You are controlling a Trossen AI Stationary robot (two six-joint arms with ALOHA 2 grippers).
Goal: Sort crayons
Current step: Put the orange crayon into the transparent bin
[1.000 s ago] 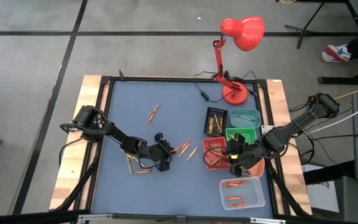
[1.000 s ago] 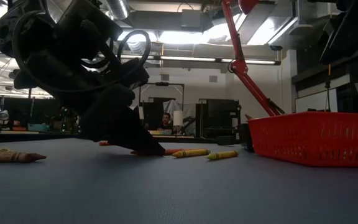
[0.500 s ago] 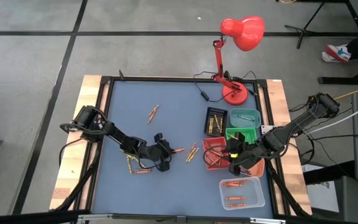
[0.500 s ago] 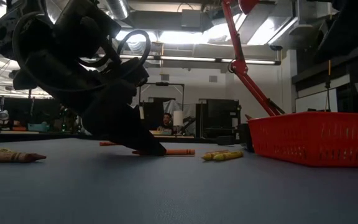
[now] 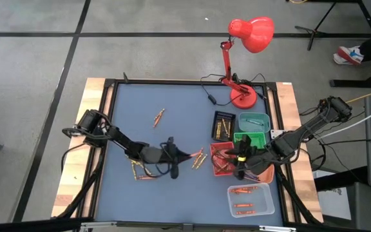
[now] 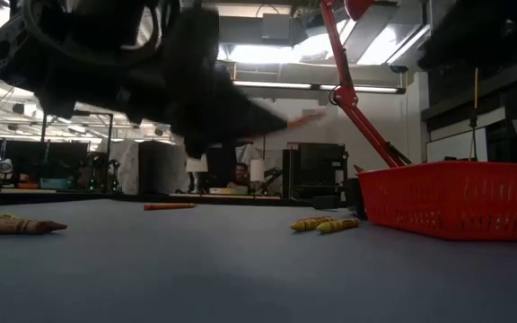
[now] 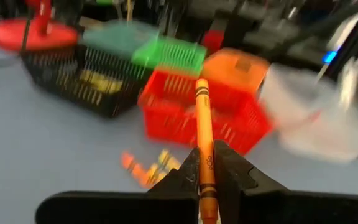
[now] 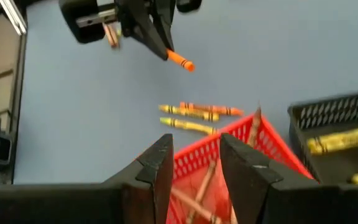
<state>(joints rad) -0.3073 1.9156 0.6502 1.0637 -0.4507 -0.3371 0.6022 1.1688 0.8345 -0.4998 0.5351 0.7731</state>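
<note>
My left gripper (image 5: 178, 154) is shut on one orange crayon (image 7: 202, 124) above the mat's middle, and the crayon points toward the red tray (image 5: 221, 159). The right wrist view shows the same gripper (image 8: 160, 46) with that crayon (image 8: 180, 60) sticking out of it. A few yellow and orange crayons (image 5: 198, 158) lie flat on the mat beside the red tray. More crayons (image 5: 142, 173) lie near the left arm and farther back (image 5: 158, 116). My right gripper (image 8: 197, 165) hangs open over the red tray (image 8: 229, 155), which holds several crayons. My left gripper pinches the orange crayon's near end (image 7: 206, 177) between its two fingers (image 7: 229, 174). The fingers come nearly level from the table's left and lie along the crayon. Most of the crayon sticks out ahead of the fingertips, blunt end forward, lifted clear of the mat.
To the right stand a black tray (image 5: 223, 124) with yellow crayons, a teal tray (image 5: 253, 120), a green tray (image 5: 250, 138), an orange tray (image 5: 267, 173) and a clear tray (image 5: 251, 198) with orange crayons. A red desk lamp (image 5: 243, 96) stands at the far right.
My left gripper has taken hold of the orange crayon that lay on the mat and risen with it. It has tipped up from slanting down to nearly level. The crayon is now lifted clear, and the loose yellow crayons have shifted a little toward the red tray.
</note>
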